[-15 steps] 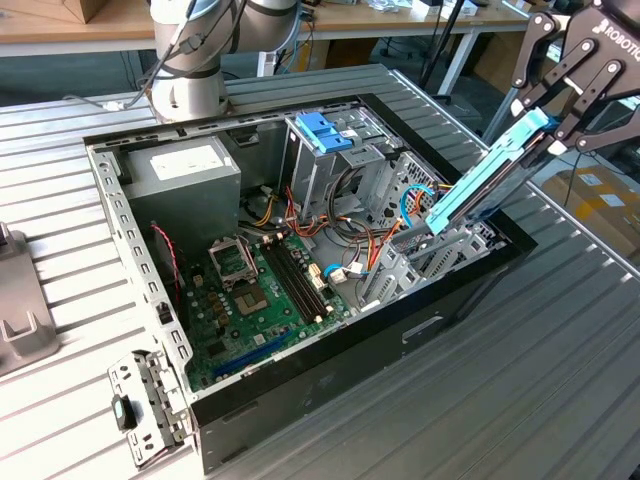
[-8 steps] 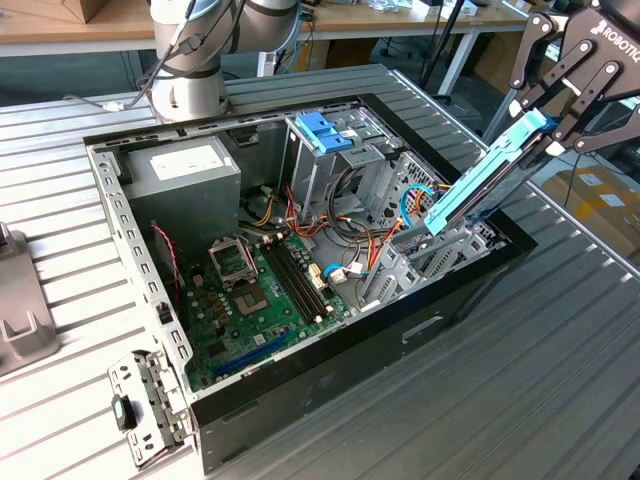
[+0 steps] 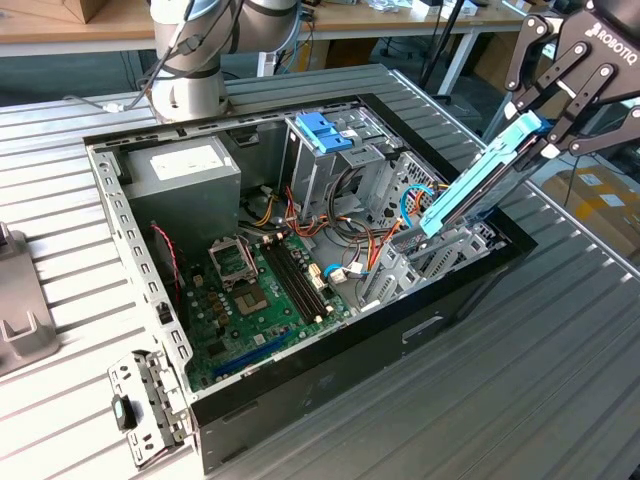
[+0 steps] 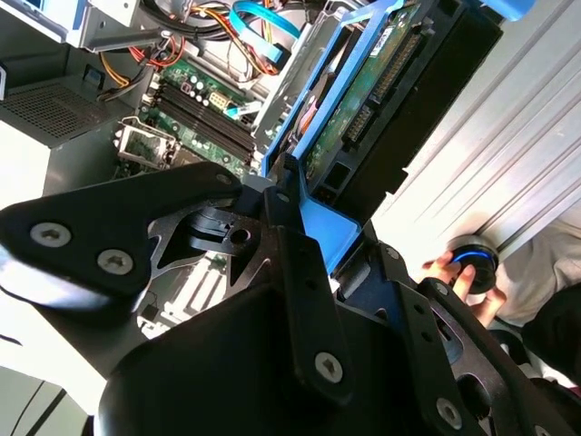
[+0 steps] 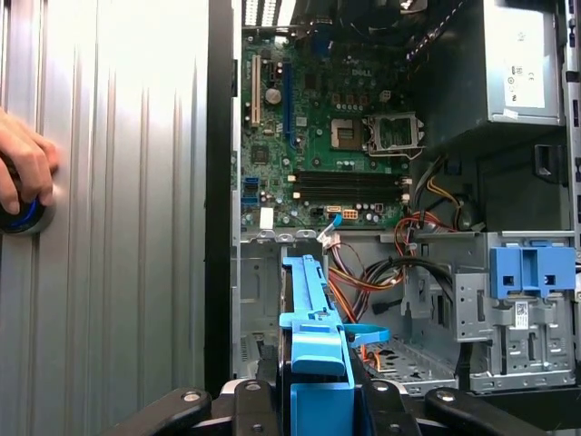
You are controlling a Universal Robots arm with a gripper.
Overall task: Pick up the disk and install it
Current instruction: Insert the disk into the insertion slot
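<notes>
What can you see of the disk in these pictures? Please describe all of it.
The disk is a thin, flat rectangle with a dark body in a light blue plastic carrier. The gripper is shut on its upper end. It hangs steeply tilted, lower end down inside the open computer case, near the grey metal bay by the case's wall on the exterior view's right.

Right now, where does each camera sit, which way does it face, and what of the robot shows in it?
Exterior view: off the arm, looking down at the open computer case; gripper holds the disk tilted over the case's edge at the exterior view's right.
Second wrist view: on the wrist, looking past the fingers along the disk to the motherboard.
First wrist view: on the wrist, looking along the disk into the case.
Both wrist views share a person's hand.
</notes>
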